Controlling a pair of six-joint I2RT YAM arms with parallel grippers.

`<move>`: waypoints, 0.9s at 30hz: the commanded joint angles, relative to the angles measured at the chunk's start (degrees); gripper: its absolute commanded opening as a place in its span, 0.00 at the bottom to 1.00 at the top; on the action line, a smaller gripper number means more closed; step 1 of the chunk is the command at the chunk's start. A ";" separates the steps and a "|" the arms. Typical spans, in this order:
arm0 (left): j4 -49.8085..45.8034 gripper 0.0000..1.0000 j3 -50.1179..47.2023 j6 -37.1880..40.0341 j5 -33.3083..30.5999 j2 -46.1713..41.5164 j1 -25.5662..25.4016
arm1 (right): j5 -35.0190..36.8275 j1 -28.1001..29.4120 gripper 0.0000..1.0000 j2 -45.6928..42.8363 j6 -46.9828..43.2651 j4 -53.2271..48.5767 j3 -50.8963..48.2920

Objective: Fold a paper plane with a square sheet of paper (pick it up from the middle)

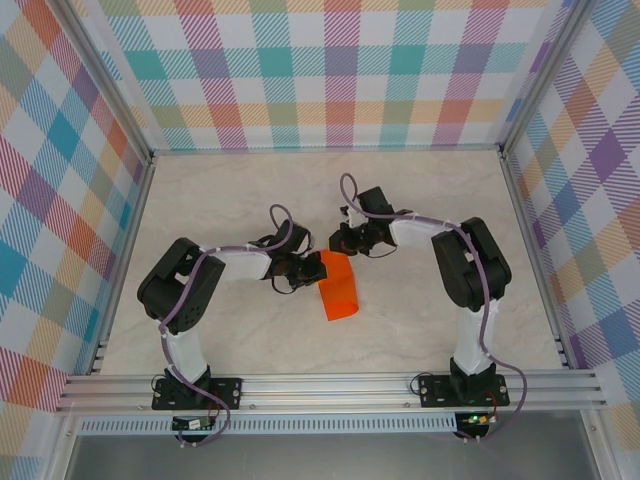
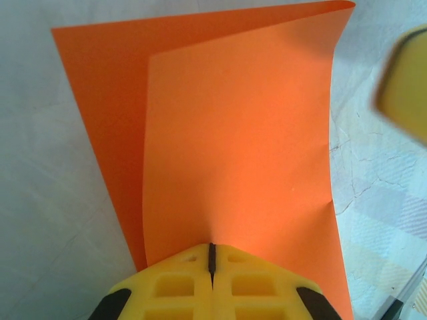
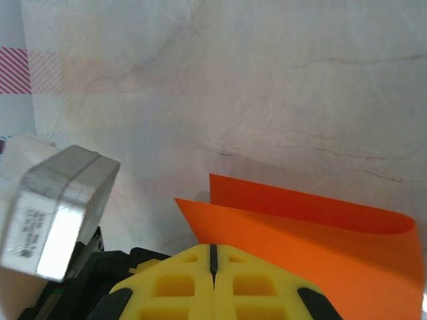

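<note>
The square sheet of paper [image 1: 340, 295] is bright orange and lies loosely folded over on the marble table, its upper layer bowed up. In the left wrist view the upper layer [image 2: 233, 147] leaves a strip of the lower layer showing on the left. My left gripper [image 1: 308, 270] [image 2: 212, 248] is shut on the upper layer's near edge, which puckers at the tips. My right gripper [image 1: 340, 248] [image 3: 213, 250] is shut at the sheet's far end. There the paper [image 3: 320, 253] runs in under its tips beside a corner, and I cannot tell whether it is pinched.
The two wrists stand close together; the left wrist's grey camera block [image 3: 57, 213] sits just left of my right fingers. A blurred yellow right finger [image 2: 407, 87] hangs at the edge of the left wrist view. Chequered walls [image 1: 320, 70] ring the table.
</note>
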 commanded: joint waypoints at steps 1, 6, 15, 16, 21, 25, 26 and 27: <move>-13.12 0.00 -2.96 1.02 -5.20 3.41 -0.13 | -0.73 -0.72 0.00 2.50 0.52 1.16 -0.27; -13.36 0.00 -3.14 1.02 -5.34 3.32 -0.13 | 2.75 -1.65 0.00 5.26 -0.31 -0.96 1.86; -13.12 0.00 -3.91 1.02 -5.42 3.05 -0.13 | 6.78 -7.25 0.00 8.42 -1.96 -3.29 7.87; -13.14 0.00 -3.84 1.02 -5.44 2.95 -0.13 | 7.13 -7.49 0.00 8.43 -2.53 -4.35 9.14; -12.85 0.00 -3.83 0.95 -5.58 2.96 -0.13 | 5.06 -7.04 0.00 3.10 -3.62 -6.57 8.67; -12.75 0.00 -3.40 0.94 -5.77 3.22 -0.14 | 0.56 -5.16 0.00 -3.47 -3.91 -7.07 1.48; -12.82 0.00 -3.28 0.94 -5.79 3.23 -0.20 | -0.78 -4.42 0.00 -4.74 -3.66 -6.98 -0.54; -12.82 0.00 -3.26 0.94 -5.86 3.27 -0.15 | -1.63 -3.77 0.00 -5.71 -3.55 -6.85 -2.45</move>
